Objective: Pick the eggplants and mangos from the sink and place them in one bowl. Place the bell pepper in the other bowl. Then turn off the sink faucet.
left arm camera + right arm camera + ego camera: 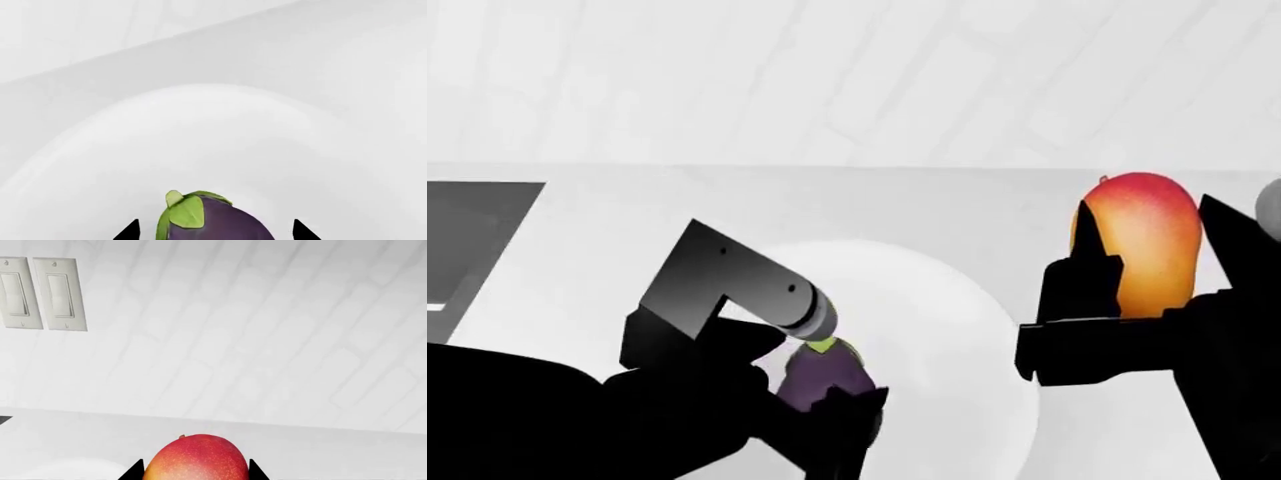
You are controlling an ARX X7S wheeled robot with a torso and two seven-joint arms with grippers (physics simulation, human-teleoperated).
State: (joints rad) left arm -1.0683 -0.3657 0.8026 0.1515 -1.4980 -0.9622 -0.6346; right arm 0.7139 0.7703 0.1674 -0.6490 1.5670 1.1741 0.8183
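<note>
A: Eggplant point(822, 372) sits loose within the open left pincer point(827, 395), in the white bowl point(961, 320).

B: And the mango point(1138, 245)?

A: Grasped by the right pincer point(1154, 270), raised right of the bowl. Next, I'd judge: draw the left pincer away from the eggplant, then carry the mango left, over the same bowl.
</note>
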